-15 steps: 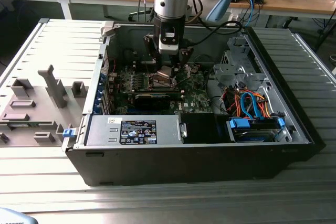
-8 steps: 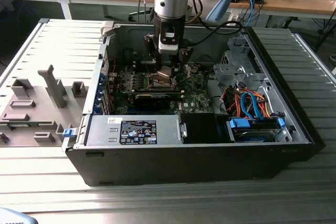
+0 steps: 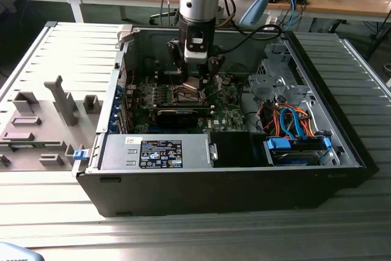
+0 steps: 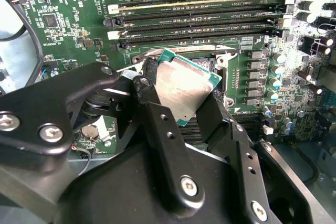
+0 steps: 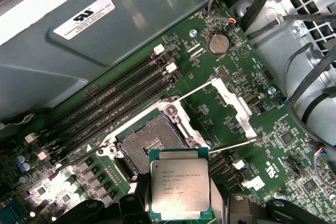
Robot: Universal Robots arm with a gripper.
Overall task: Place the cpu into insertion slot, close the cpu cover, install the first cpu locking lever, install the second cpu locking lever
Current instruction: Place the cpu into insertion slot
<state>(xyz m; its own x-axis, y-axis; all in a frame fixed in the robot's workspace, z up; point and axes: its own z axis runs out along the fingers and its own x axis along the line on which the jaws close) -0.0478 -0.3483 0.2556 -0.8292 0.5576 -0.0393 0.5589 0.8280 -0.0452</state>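
Note:
My gripper (image 5: pixel 180 205) is shut on the cpu (image 5: pixel 180 187), a flat square chip with a silver top and green edge, its black fingers (image 4: pixel 152 103) clamping two opposite sides. The cpu (image 4: pixel 181 90) hangs tilted just above the board, beside the insertion slot (image 5: pixel 148 142), whose dark pin field lies bare inside its silver rim. The cpu cover (image 5: pixel 233 106) is swung open away from the slot, with two thin metal levers (image 5: pixel 202 88) raised along it. In the exterior view the gripper (image 3: pixel 197 76) reaches down into the open computer case over the slot (image 3: pixel 188 95).
Long memory slots (image 5: pixel 121 98) run next to the socket and a coin battery (image 5: pixel 218 43) sits beyond the cover. A black card (image 3: pixel 177 114), a labelled power supply (image 3: pixel 162 151), a drive cage (image 3: pixel 278 80) with coloured cables, and the case walls (image 3: pixel 119 90) surround the socket.

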